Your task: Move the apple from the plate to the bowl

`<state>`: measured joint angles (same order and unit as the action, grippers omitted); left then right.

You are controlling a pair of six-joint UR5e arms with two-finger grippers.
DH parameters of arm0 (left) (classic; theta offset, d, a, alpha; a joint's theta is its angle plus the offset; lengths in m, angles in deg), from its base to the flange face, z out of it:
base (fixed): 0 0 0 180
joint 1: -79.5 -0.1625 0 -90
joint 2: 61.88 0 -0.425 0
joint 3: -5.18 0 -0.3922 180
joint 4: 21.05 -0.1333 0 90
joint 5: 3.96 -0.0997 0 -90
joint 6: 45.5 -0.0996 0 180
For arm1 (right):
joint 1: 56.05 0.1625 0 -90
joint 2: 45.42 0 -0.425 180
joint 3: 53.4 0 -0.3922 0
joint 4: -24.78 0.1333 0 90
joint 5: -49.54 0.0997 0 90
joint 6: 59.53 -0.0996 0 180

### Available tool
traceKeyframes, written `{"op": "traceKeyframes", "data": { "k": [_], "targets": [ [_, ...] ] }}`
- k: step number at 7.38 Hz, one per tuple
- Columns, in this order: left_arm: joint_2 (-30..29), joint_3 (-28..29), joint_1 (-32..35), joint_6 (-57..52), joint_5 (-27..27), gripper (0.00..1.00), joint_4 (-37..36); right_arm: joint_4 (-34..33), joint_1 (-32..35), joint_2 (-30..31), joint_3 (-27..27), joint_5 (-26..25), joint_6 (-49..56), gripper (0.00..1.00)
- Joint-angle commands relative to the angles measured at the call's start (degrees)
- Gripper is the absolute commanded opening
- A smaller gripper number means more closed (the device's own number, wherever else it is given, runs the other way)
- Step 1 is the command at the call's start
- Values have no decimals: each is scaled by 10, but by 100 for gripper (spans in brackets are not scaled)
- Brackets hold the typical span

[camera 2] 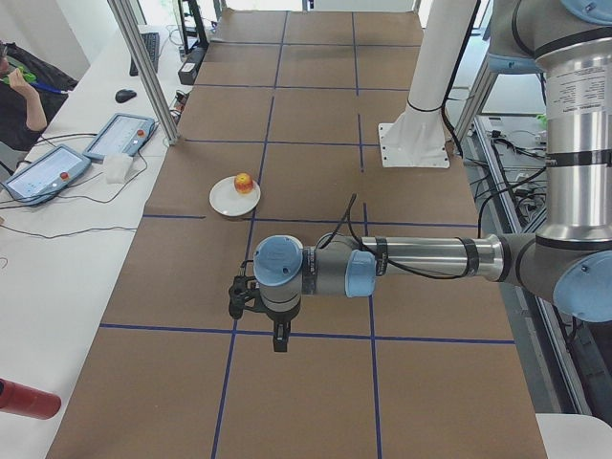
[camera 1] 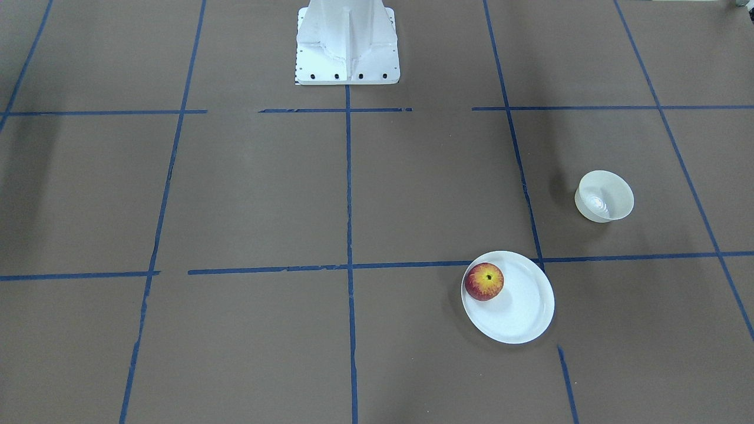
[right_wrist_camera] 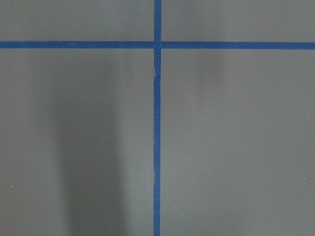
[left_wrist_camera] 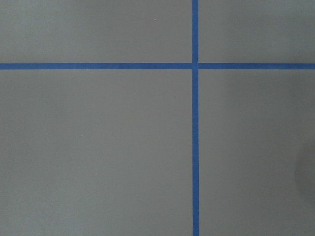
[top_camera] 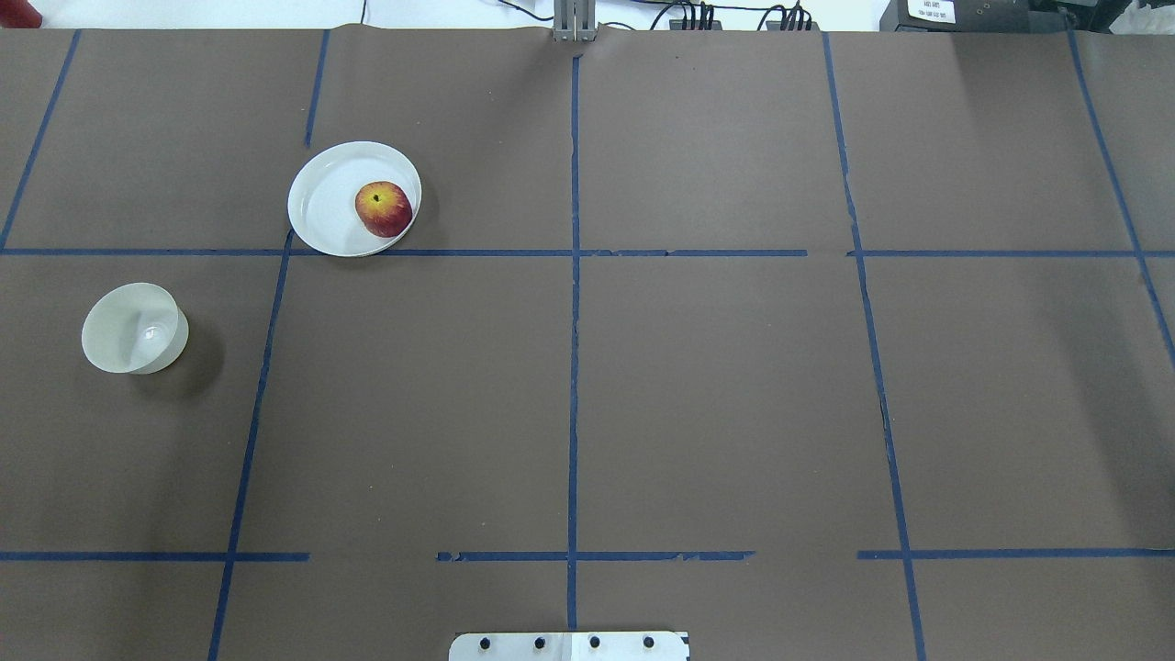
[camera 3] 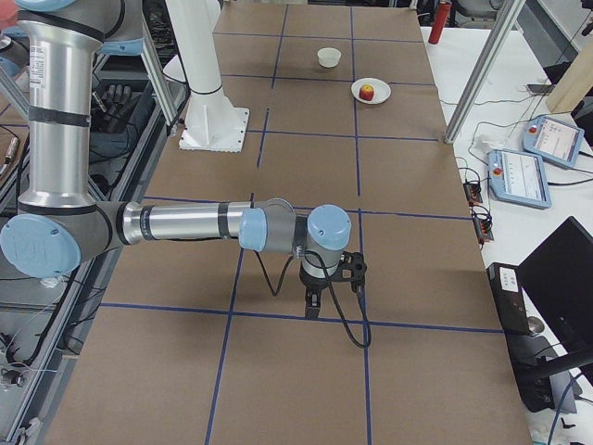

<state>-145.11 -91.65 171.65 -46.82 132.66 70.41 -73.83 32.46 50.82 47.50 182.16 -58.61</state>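
Where blue tape (top_camera: 574,367) grids brown table (top_camera: 725,395), apple (top_camera: 384,208) sits on plate (top_camera: 321,207).

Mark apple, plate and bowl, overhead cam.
apple (top_camera: 384,208), overhead exterior view, middle of its red top.
plate (top_camera: 323,209), overhead exterior view, bare white floor beside the apple.
bowl (top_camera: 112,323), overhead exterior view, inner wall.

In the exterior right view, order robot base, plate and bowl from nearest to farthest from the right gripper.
From the right gripper:
1. robot base, view's left.
2. plate, far end, with apple.
3. bowl, beyond the plate.
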Motion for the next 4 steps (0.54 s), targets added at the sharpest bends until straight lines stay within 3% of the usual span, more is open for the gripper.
{"op": "traceKeyframes", "data": {
  "k": [1,4],
  "targets": [
    [-4,1,0,0,-1,100,1,0,0,0,0,0,0,100],
    [-66,-13,-19,31,-2,100,-3,0,0,0,0,0,0,100]
  ]
}}
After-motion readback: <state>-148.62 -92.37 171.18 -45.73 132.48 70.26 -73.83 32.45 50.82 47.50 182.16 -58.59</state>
